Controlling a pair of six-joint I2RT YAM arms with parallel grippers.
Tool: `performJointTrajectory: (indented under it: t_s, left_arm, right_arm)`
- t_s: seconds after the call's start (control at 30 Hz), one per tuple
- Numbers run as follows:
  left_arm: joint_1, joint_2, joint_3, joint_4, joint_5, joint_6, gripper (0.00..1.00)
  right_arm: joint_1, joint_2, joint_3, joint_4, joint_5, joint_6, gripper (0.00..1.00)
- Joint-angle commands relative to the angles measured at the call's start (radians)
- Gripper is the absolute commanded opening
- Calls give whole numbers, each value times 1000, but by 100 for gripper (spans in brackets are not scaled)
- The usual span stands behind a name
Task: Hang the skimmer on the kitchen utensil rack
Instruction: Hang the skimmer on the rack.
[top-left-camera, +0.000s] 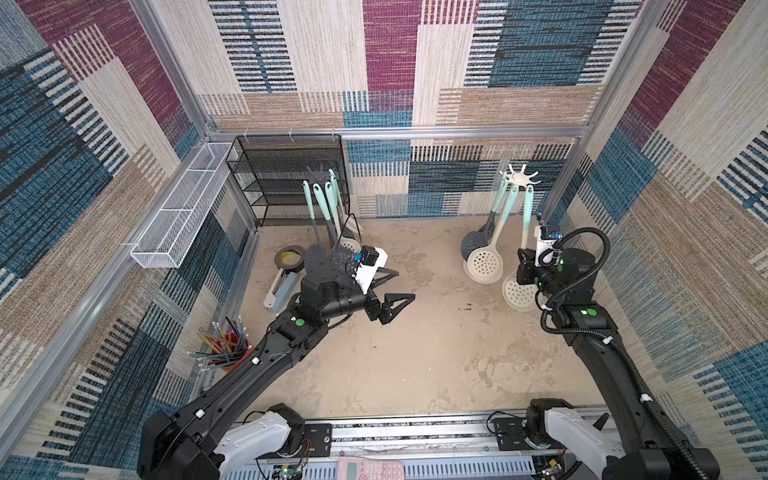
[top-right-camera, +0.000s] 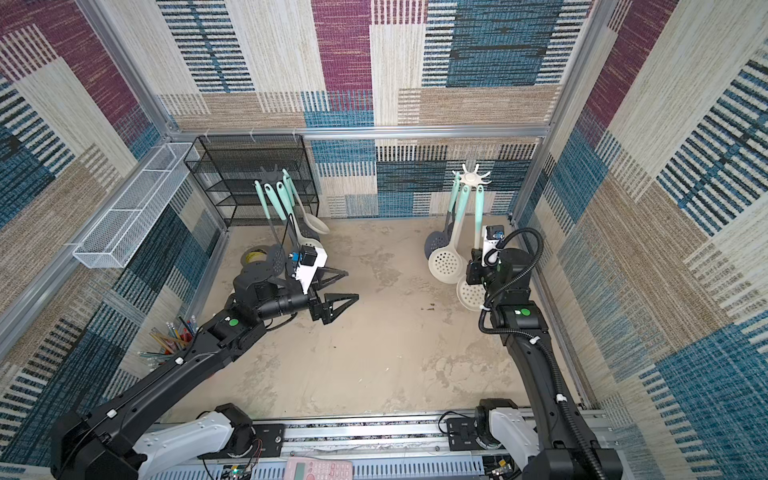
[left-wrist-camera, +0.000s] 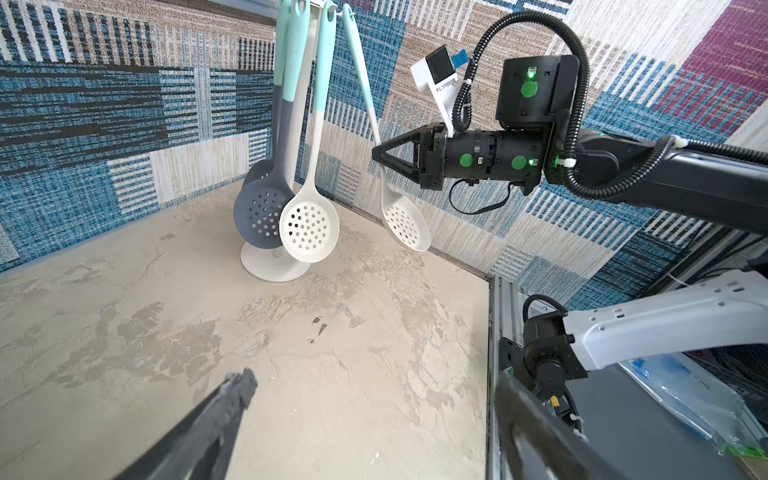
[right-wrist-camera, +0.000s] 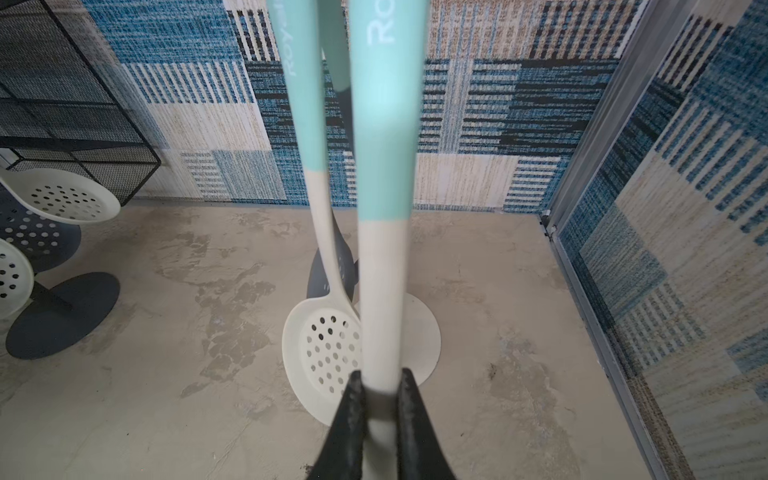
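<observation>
The tabletop (top-left-camera: 415, 353) is mottled beige with darker blotches. It is walled on three sides by patchwork carpet (top-left-camera: 390, 50) in blue, beige and purple, framed by aluminium rails (top-left-camera: 457, 132). In both top views the white rack (top-left-camera: 521, 178) stands at centre right. The right gripper (right-wrist-camera: 380, 380) is clamped on the cream handle of the skimmer (right-wrist-camera: 386, 249). The handle's top is up among the rack's prongs; whether it is hooked cannot be told. The left gripper (top-left-camera: 405, 284), jaws wide apart, hovers left of centre.
</observation>
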Motion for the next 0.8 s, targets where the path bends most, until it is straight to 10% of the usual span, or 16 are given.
performJointTrajectory:
  t_s: [0.0, 0.43, 0.77]
  left_arm:
    - [0, -7, -2, 27, 6, 21, 94]
    - [0, -13, -3, 26, 6, 27, 94]
    - [0, -11, 0, 12, -6, 41, 94]
  right_arm:
    - [1, 29, 37, 5, -19, 16, 5]
    - [0, 113, 82, -42, -30, 32, 10]
    - [1, 118, 142, -18, -13, 66, 50]
